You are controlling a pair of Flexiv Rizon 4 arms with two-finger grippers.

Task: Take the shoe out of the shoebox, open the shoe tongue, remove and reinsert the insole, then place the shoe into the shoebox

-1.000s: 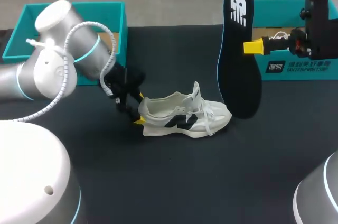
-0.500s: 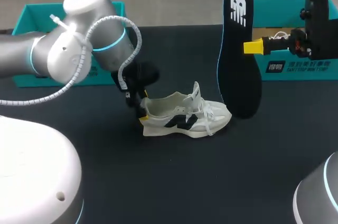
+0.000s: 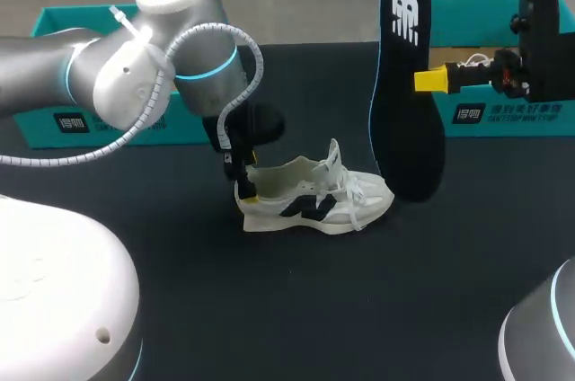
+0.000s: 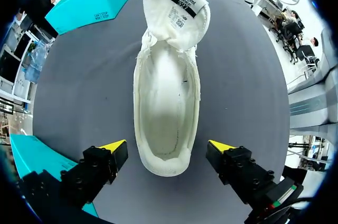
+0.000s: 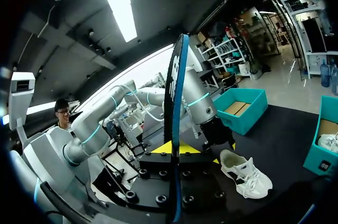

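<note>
Left arm (image 3: 135,84): grey, with a white cable looped round it. We see it slant down to the heel of the shoe (image 3: 310,194), our mark for every place below.

Left gripper (image 4: 168,146): at the shoe's heel, fingers spread wide, one yellow tip on each side of it. From the wrist we see bare table between each tip and the shoe, so it has hold of nothing.

Shoe: white with black side stripes, upright on its sole on the dark table (image 3: 377,309), outside both boxes. Its heel points toward our left arm.

Tongue (image 4: 177,10): standing up at the front of the shoe's opening, labelled underside toward the heel. The shoe's mouth gapes and we look down on a pale inner floor.

Insole (image 3: 404,93): black with a blue edge and a white mark near the top. It stands on end just past the shoe's toe. Whether its lower end touches the table we cannot tell.

Right gripper (image 5: 176,149): above and beyond the shoe's toe, fingers closed on the insole from both faces at about mid-height.

Left box (image 3: 63,17): teal, behind the shoe's heel and apart from it.

Right box (image 3: 476,22): teal, beyond the shoe's toe and behind the insole. Something white lies in it, which we cannot make out.
</note>
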